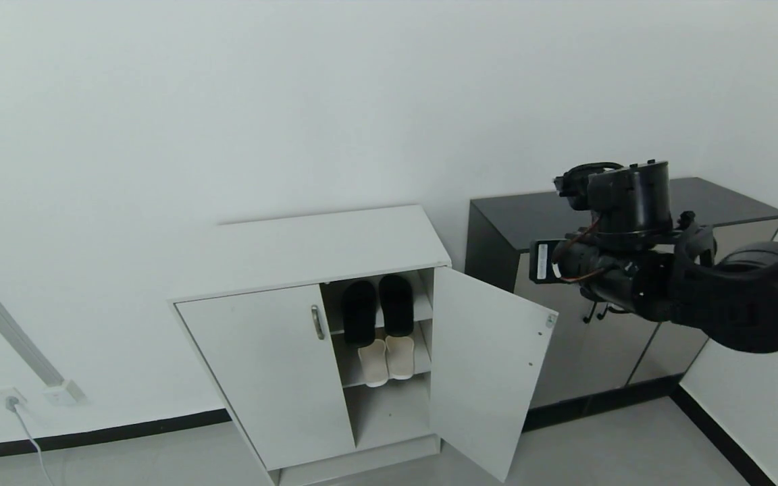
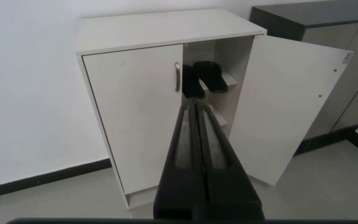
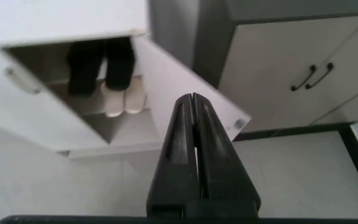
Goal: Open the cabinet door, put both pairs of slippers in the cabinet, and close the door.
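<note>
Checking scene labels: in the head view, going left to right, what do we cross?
Wall socket → closed cabinet door → door handle → black slippers → open cabinet door → dark cabinet.

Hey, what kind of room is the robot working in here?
Probably an indoor entryway or office corner: a white shoe cabinet holding black slippers and white slippers, beside a dark-topped sideboard, against a plain wall.
</note>
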You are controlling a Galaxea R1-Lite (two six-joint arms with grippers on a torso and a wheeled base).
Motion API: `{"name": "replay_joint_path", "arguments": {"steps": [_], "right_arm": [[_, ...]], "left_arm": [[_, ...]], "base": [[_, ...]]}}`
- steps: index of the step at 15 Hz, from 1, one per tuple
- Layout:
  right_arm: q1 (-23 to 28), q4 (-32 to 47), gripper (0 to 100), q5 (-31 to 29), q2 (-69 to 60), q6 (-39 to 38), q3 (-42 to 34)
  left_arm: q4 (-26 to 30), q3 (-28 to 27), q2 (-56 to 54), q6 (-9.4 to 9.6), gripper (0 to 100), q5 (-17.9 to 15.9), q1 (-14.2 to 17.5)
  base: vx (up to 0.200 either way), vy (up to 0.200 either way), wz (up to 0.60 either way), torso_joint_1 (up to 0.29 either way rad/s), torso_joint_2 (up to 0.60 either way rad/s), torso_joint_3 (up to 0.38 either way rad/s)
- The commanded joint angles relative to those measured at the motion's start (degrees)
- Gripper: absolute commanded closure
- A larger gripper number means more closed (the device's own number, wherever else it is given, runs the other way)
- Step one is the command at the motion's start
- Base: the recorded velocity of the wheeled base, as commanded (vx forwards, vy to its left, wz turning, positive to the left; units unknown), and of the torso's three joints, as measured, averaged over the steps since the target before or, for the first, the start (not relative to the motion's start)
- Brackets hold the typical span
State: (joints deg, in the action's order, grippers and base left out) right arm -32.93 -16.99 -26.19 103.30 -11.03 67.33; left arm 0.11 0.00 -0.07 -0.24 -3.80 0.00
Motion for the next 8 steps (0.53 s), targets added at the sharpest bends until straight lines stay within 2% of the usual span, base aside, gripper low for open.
{"name": "replay_joint_path", "arguments": {"steps": [1,8], "right_arm": [[4.19,0.29,100,0.43,6.3,-0.13,4.48],[10.6,-6.39,100,5.18,16.4,-1.36,6.76]], "left_arm": [[-0.02,0.0,0.07,-0.02,100,0.02,0.0],[-0.02,0.0,0.07,-0.02,100,0.02,0.0]], "base": [[0.0,0.0,0.0,0.0,0.0,0.0],[0.0,0.0,0.0,0.0,0.0,0.0]]}}
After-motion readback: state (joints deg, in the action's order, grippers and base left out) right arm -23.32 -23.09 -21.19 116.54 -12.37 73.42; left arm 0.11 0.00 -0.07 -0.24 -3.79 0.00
